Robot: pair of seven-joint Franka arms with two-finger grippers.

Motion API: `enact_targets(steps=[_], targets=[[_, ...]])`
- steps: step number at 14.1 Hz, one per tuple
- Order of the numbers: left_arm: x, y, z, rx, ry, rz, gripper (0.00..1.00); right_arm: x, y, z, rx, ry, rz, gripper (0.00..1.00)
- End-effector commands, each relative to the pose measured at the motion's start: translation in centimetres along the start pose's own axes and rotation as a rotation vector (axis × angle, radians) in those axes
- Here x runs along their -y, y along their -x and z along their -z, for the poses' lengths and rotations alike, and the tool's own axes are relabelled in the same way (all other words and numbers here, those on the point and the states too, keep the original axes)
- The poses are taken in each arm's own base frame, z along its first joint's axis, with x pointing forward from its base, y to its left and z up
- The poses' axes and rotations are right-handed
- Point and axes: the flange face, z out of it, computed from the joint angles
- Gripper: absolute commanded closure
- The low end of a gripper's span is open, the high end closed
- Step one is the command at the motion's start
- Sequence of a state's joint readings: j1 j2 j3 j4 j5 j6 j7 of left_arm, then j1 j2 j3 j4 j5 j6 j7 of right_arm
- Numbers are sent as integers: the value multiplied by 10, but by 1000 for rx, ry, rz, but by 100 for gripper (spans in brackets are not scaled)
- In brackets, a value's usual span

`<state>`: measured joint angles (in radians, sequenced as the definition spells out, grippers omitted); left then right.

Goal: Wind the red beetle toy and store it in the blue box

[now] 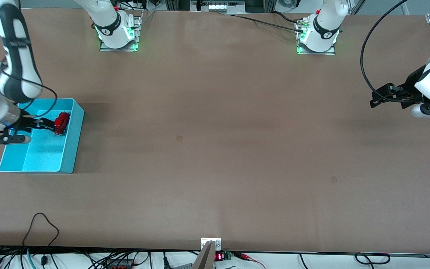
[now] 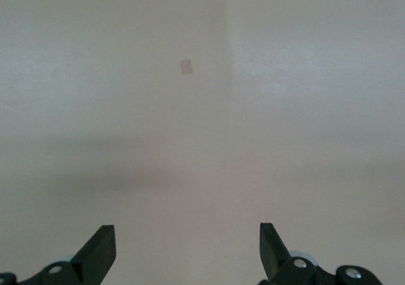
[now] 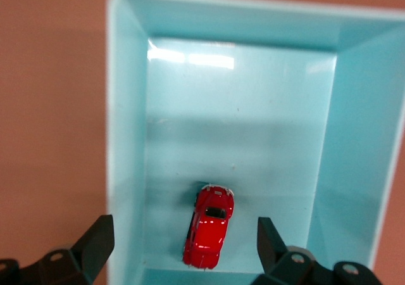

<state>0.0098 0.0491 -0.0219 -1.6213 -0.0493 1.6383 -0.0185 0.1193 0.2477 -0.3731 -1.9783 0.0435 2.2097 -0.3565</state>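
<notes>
Two robot hands, one red beetle toy (image 3: 210, 227) lying inside the blue box (image 1: 74, 149).
Right hand (image 3: 183, 247) hovers apart over it; left hand (image 2: 188, 250), apart, waits. Storing looks done; withdrawal next.

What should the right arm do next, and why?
Probably lift straight up out of the box. The beetle lies on its floor between the right gripper's open fingers, seemingly untouched. The left gripper waits open over bare table.
</notes>
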Motion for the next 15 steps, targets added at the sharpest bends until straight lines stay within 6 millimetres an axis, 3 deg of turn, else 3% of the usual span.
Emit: enact_targets(steps=[1, 5, 9, 11, 15], targets=[[0, 1, 7, -5, -9, -17, 0, 15, -4, 78, -17, 13, 70, 0], [0, 1, 6, -5, -9, -17, 0, 45, -1, 176, 18, -33, 98, 0], [0, 1, 6, -5, -9, -17, 0, 76, 3, 244, 65, -40, 56, 0], [0, 1, 6, -6, -9, -17, 0, 89, 3, 254, 79, -41, 30, 0], [0, 0, 5, -5, -9, -17, 0, 85, 2, 253, 73, -42, 17, 0]])
